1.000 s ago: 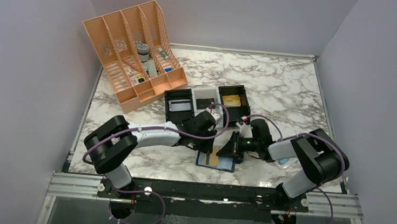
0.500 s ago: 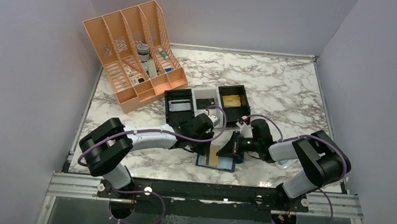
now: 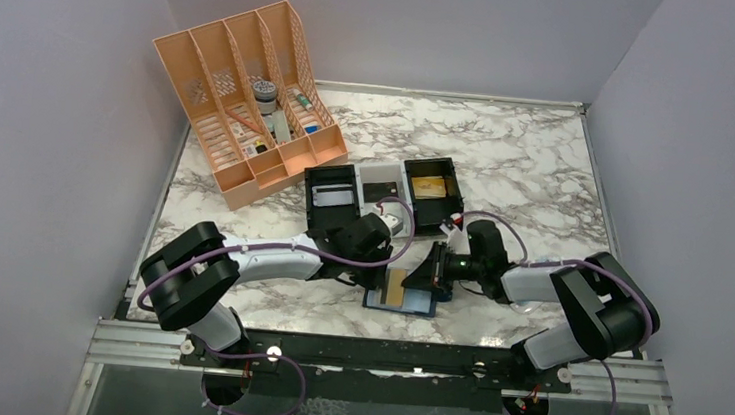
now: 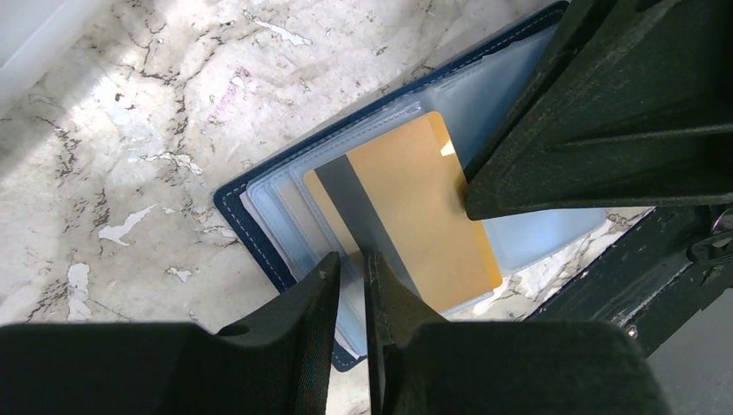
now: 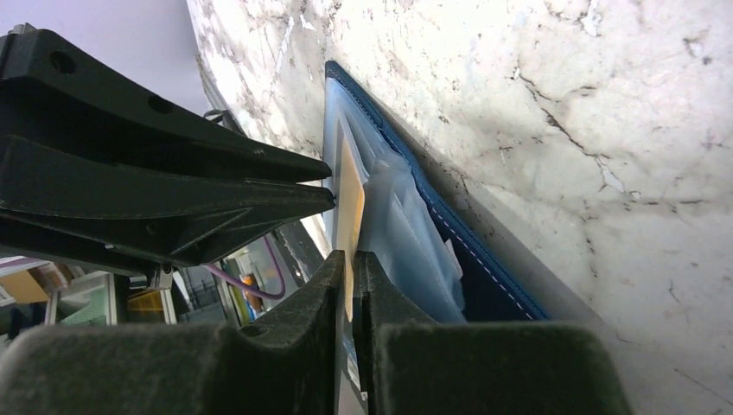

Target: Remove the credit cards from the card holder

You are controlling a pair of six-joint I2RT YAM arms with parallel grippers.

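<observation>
- rack [image 3: 242, 106]: orange, upper left of the top view, at the far left of the table [image 3: 509, 150], small items in its slots
- three box trays in a row at the centre, just right of the rack: left tray [image 3: 310, 202] black, white tray [image 3: 379, 173], right tray [image 3: 435, 163] black with a tan flat piece [image 3: 431, 186] inside
- left gripper [image 4: 353, 259]: just below the trays, pointing down at the holder; jaws almost together, only a thin slit between them; tips set at the card's striped edge, on the clear sleeves; I cannot tell whether anything is clamped
- holder [image 3: 419, 305]: lower centre of the top view, between the two grippers, lying open and flat on the table, navy cover down, clear sleeves fanned on top
- card [image 4: 415, 207]: gold-tan with a dark stripe, lying skewed across the sleeves
- right gripper [image 5: 348, 257]: just right of the holder, low over the table; jaws closed to a slit with the card's edge between them, on the long side opposite the stripe
</observation>
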